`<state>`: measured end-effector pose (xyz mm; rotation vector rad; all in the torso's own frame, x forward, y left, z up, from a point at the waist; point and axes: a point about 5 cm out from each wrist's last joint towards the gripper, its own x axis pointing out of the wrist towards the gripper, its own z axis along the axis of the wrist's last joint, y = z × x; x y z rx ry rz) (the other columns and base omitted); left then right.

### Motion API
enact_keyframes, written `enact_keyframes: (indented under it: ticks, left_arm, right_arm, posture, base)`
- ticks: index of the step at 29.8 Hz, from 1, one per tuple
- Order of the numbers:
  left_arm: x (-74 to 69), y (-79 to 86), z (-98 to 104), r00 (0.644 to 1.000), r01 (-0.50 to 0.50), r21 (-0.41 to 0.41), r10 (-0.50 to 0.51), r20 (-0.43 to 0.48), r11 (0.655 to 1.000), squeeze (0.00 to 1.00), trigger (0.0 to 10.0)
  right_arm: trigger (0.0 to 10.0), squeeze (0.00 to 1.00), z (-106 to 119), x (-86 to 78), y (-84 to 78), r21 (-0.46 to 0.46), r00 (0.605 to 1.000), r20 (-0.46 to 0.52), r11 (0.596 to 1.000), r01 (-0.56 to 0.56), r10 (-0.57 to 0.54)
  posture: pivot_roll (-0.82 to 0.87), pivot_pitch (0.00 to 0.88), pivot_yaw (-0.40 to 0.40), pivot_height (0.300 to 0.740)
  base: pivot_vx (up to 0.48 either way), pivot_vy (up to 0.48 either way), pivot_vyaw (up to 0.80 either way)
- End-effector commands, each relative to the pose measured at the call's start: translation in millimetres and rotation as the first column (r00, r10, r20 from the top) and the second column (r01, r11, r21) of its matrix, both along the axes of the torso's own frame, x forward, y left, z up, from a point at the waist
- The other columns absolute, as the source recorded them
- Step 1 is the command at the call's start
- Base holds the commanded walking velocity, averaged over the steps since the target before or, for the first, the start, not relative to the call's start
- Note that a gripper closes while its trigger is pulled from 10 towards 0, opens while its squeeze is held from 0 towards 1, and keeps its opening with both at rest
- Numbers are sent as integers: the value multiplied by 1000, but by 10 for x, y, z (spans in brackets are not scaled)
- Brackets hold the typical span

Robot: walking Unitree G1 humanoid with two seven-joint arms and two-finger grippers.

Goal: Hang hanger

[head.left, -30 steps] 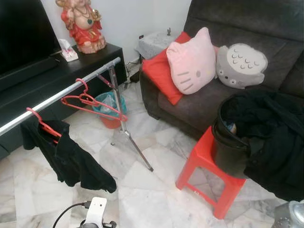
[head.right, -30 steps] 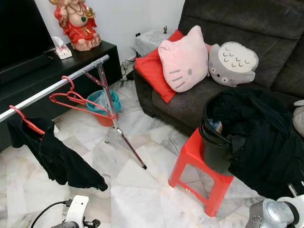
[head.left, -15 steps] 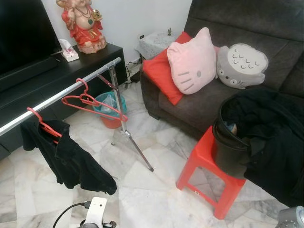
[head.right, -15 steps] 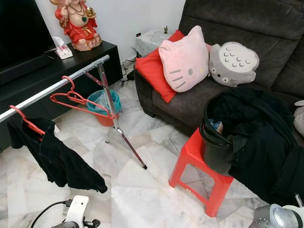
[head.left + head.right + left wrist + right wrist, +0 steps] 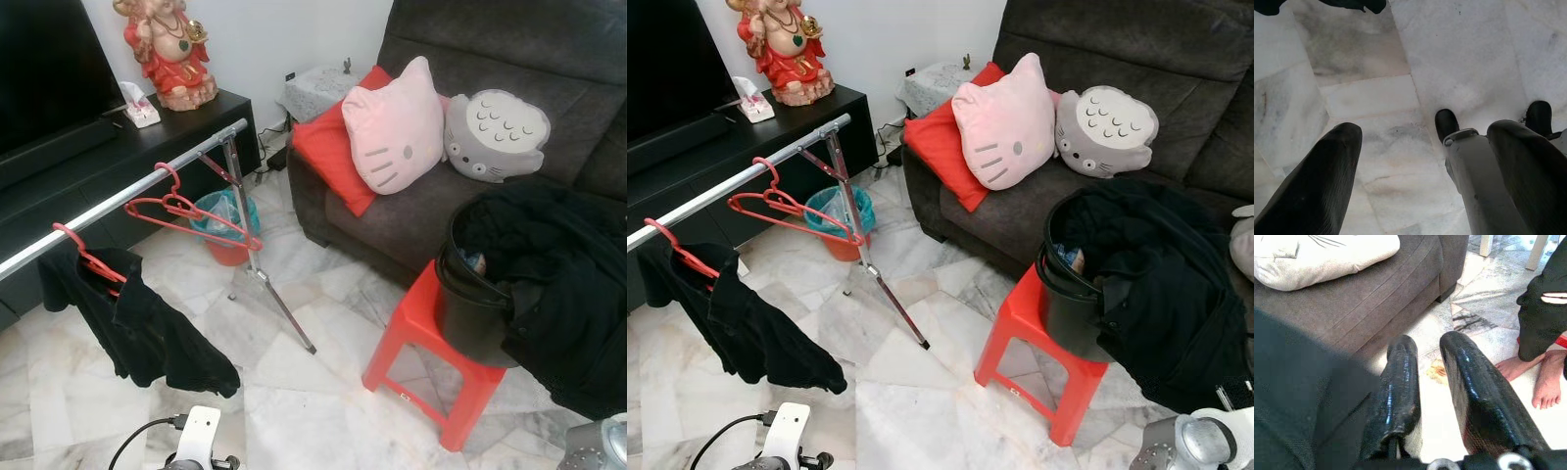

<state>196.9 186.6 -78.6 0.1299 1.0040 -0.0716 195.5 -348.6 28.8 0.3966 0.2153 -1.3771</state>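
From the head camera I see a silver rail [image 5: 127, 191] on a stand, running over the marble floor [image 5: 294, 392] in front of a black TV cabinet [image 5: 118, 147]. Two red hangers hang on the rail: an empty hanger [image 5: 191, 211] nearer the stand's leg, and a second hanger [image 5: 83, 255] carrying a black garment [image 5: 147, 328]. To the right, a red stool [image 5: 431, 362] supports a black bucket [image 5: 475, 313] draped with dark clothing [image 5: 568, 294], beside a grey sofa [image 5: 411, 215]. The left gripper [image 5: 1425, 142] points at the floor, fingers spread wide, holding nothing. The right gripper [image 5: 1427, 377] aims past the sofa base, fingers slightly parted and empty; a person's bare feet [image 5: 1542, 377] stand near.
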Motion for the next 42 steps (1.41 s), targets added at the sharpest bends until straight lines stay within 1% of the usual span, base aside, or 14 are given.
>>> enact_keyframes:
  ticks: [1,7,8,9,10,12,20,22,27,28,33,36,37,42]
  left_arm:
    - [-14,50,0,1000,4,20,-4,-3,1000,0,10000]
    - [-12,49,0,1000,4,19,-4,-2,1000,0,10000]
    - [-11,50,1,1000,4,20,-4,-1,1000,0,10000]
    - [-10,48,1,1000,5,20,-5,-1,1000,0,10000]
    - [-10,48,1,1000,5,20,-5,-1,1000,0,10000]
    - [-8,48,2,1000,4,20,-4,1,1000,0,10000]
    - [-4,46,4,1000,-4,20,4,6,1000,0,10000]
    - [1,46,7,1000,-7,19,7,9,1000,0,10000]
    - [7,43,10,1000,-10,16,10,13,1000,0,10000]
    - [9,41,11,1000,-12,14,11,14,1000,0,10000]
    - [10,35,11,1000,-11,8,11,14,1000,0,10000]
    - [11,31,11,1000,-10,4,10,14,1000,0,10000]
    - [11,31,11,1000,-9,4,9,13,1000,0,10000]
    - [9,29,9,1000,-8,1,8,12,1000,0,10000]
  right_arm:
    - [10000,1000,-9,-36,-23,-8,1000,-16,1000,27,-27]
    - [10000,1000,-57,-22,-23,7,1000,-26,1000,-16,16]
    - [10000,765,-76,101,46,16,988,-28,988,-151,151]
    - [10000,0,-57,223,137,-28,956,-63,957,-287,285]
    - [10000,0,-57,223,137,-28,956,-63,957,-287,285]
    - [10000,0,-21,368,299,-115,889,-129,884,-453,439]
    - [10000,0,-33,519,526,-169,773,-197,756,-633,603]
    - [10000,0,-5,598,629,-201,694,-226,664,-720,683]
    - [10000,0,24,672,748,-234,595,-267,548,-803,758]
    - [10000,0,40,708,826,-244,545,-247,493,-835,801]
    - [10000,0,59,744,964,-267,444,-231,382,-885,866]
    - [10000,0,64,719,932,-286,467,-257,395,-873,846]
    - [10000,0,53,671,820,-284,542,-268,473,-834,796]
    - [10000,0,72,572,601,-313,662,-298,585,-748,687]
  posture:
    - [-14,0,55,740]
    - [-18,0,56,740]
    - [-18,0,56,740]
    - [-17,0,55,740]
    - [-17,0,55,740]
    - [-14,0,54,740]
    - [-10,0,51,740]
    - [-12,0,50,740]
    - [-12,0,48,740]
    - [-11,0,47,740]
    - [-12,0,45,740]
    - [-10,0,44,740]
    - [-12,0,45,740]
    - [-13,0,47,740]
  base:
    - [0,0,0]
    - [0,0,0]
    - [0,0,0]
    - [0,0,0]
    - [0,0,0]
    - [0,0,0]
    - [0,0,0]
    - [0,0,0]
    - [0,0,0]
    - [0,0,0]
    - [0,0,0]
    - [0,0,0]
    - [0,0,0]
    - [0,0,0]
